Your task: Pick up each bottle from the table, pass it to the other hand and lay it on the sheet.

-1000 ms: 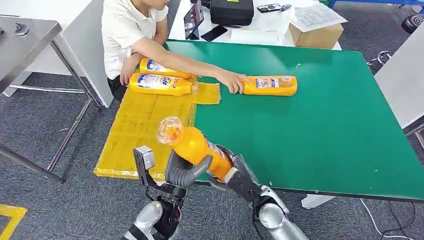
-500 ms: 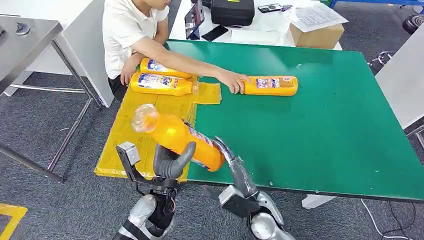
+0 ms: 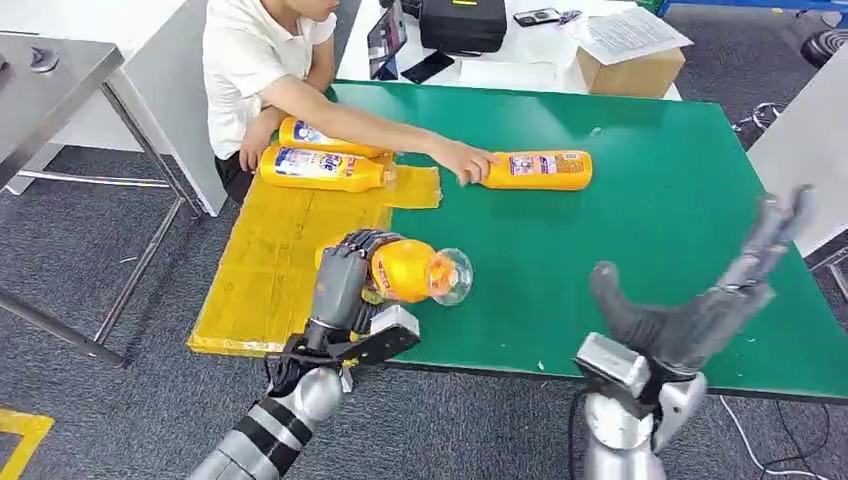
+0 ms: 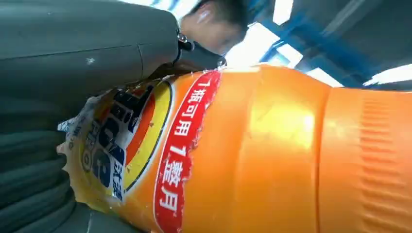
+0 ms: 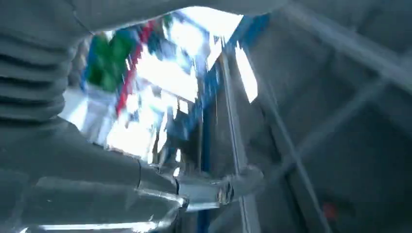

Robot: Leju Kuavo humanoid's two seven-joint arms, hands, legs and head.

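My left hand (image 3: 345, 278) grips an orange bottle (image 3: 405, 270) above the seam between the yellow sheet (image 3: 270, 260) and the green table (image 3: 640, 230); its clear cap points right. Up close, the left wrist view has the same bottle (image 4: 272, 160) with its red and blue label against my fingers (image 4: 34, 184). My right hand (image 3: 700, 300) is raised over the table's front right, fingers spread, holding nothing; its thumb (image 5: 111, 189) shows blurred in the right wrist view. Two orange bottles (image 3: 320, 167) lie at the sheet's far end. Another bottle (image 3: 540, 170) lies on the table.
A person sits at the table's far left, one arm stretched out with the hand (image 3: 465, 160) touching the lying bottle's neck. A cardboard box (image 3: 630, 65) and a black case (image 3: 462, 22) stand behind the table. A grey metal table (image 3: 50, 70) stands at left.
The bottle has passed from my right hand to my left, which turned it so the cap points right. My right hand let go and swung out to the right, opening.
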